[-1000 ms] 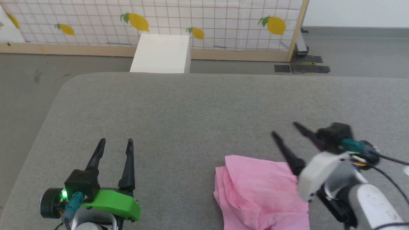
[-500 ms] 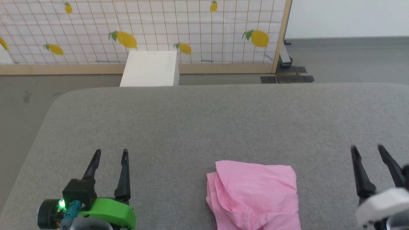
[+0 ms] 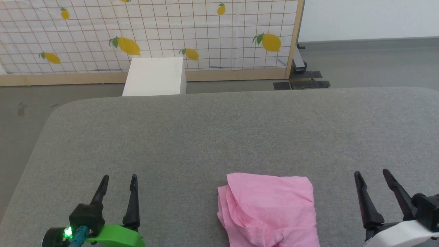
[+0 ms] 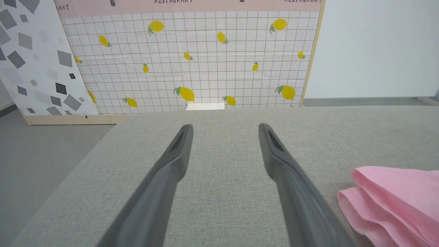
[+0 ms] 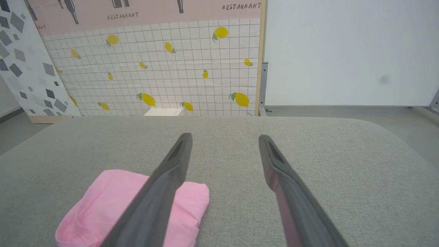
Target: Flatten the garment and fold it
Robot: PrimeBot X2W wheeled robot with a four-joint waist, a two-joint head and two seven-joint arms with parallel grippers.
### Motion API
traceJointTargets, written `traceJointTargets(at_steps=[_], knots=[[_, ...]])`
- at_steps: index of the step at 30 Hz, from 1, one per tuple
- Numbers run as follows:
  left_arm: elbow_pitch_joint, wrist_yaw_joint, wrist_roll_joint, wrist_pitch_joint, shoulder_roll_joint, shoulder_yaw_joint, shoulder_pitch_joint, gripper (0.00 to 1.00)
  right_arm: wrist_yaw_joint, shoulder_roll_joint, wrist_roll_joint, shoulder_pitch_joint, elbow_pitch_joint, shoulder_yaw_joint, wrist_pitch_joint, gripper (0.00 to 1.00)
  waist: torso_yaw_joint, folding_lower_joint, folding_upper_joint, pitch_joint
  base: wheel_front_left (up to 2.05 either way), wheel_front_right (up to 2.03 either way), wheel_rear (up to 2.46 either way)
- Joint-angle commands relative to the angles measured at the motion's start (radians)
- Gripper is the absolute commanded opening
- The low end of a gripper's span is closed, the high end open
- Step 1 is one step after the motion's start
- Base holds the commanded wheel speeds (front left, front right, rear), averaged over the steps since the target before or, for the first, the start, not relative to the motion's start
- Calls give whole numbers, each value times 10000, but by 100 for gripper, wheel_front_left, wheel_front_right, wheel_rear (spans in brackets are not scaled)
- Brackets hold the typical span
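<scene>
I am looking down at the wrinkly, light-pink thin knit garment (image 3: 267,212), which is lying folded into a compact, roughly rectangular bundle on the grey fabric-covered padded surface (image 3: 219,137), close to the near edge and right of centre. Its layered edges are showing along its left side. My left gripper (image 3: 119,176), on its green mount, is hovering at the lower left with its two long dark fingers spread wide and holding nothing; the garment is sitting well off to its right. My right gripper (image 3: 371,172), on its white mount, is hovering at the lower right, jaws likewise standing wide and empty, near the garment's right edge but not touching it. In the right wrist view one finger is crossing in front of the pink bundle. Beyond the surface's far edge a plain white box (image 3: 154,77) is standing against a white grid-patterned panel (image 3: 205,31) printed with yellow lemons.
</scene>
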Motion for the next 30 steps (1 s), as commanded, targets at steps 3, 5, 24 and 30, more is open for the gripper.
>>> traceJointTargets(at_steps=[3,5,24,30], knots=[[81,-129,107,-85,-139,24,231,100,-13,36,-31,120,-165,169,146,100,76,0,70,38,0,0,0],[127,-173,113,-86,-212,34,266,100,-13,47,-54,122,-221,201,225,100,102,0,70,71,0,0,0],[212,-817,692,-89,-1151,1008,169,100,-13,-432,2089,-799,616,-1755,2297,100,362,0,70,746,0,0,0],[274,-1151,1012,-89,-1629,1369,83,100,-13,-929,4059,-1094,2471,-3049,4308,100,682,0,70,988,0,0,0]])
